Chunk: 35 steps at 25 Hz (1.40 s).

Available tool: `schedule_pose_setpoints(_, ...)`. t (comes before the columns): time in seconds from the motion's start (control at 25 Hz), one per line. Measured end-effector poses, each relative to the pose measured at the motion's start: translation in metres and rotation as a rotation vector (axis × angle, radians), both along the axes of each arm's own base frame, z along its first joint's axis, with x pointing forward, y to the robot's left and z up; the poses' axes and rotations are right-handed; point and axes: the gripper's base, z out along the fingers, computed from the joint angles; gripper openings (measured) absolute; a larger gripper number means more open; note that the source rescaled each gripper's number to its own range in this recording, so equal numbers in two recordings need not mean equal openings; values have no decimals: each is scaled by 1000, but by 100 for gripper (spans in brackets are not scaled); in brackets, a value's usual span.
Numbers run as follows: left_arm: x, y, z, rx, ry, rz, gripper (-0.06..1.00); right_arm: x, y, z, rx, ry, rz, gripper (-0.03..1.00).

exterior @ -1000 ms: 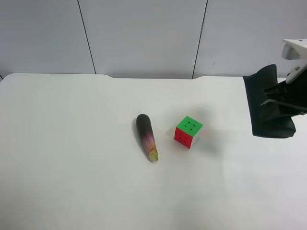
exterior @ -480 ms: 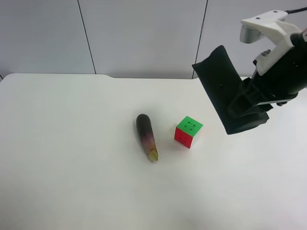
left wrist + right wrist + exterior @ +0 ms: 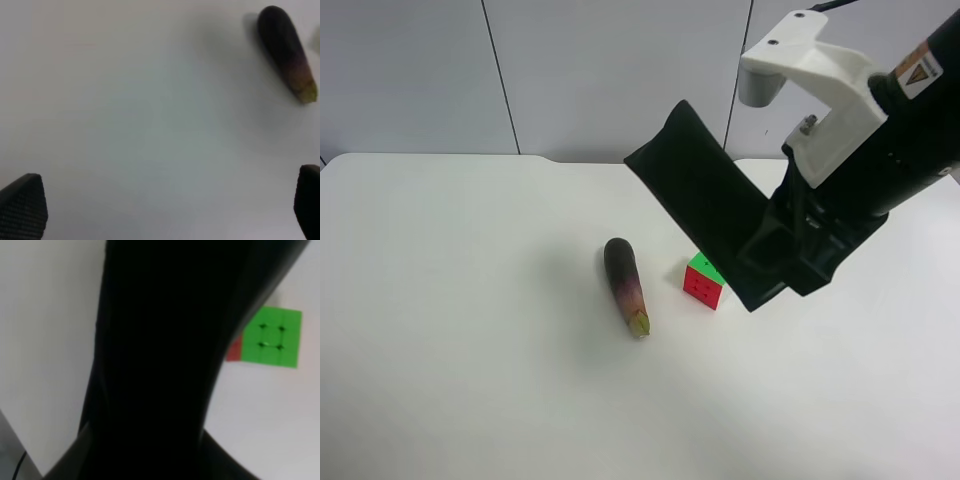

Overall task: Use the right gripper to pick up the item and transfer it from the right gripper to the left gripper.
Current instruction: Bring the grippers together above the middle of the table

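From the exterior high camera, the right gripper [image 3: 778, 252], clamped on the black glasses case [image 3: 705, 200], has swung inward from the edge of the table [image 3: 470, 330]. The lifted case now overlaps the puzzle cube [image 3: 701, 285], and the eggplant [image 3: 625, 283] is unmoved. In the right wrist view, the case fills the frame above the cube. In the left wrist view, the left gripper [image 3: 165, 210] hangs spread wide over the table, with the eggplant nearby.

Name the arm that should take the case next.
Probably left. The left claw is open and empty over the table near the eggplant; the right claw holds the case aloft with one end free.
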Motion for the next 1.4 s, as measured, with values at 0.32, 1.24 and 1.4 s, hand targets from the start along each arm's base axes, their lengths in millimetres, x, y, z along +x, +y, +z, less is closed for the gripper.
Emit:
schedule_pose_setpoints(0.32, 43, -21, 20, -106, 141, -181, 100, -1, 17, -9, 11, 10, 79, 2)
schedule_pose_setpoints(1.24, 139, -88, 29, -375, 362, -540, 100, -14, 37, 1, 216, 9, 345, 1)
schedule_pose_setpoints(1.4, 142, -93, 28, -442, 393, -560, 100, -14, 41, 4, 267, -21, 376, 1)
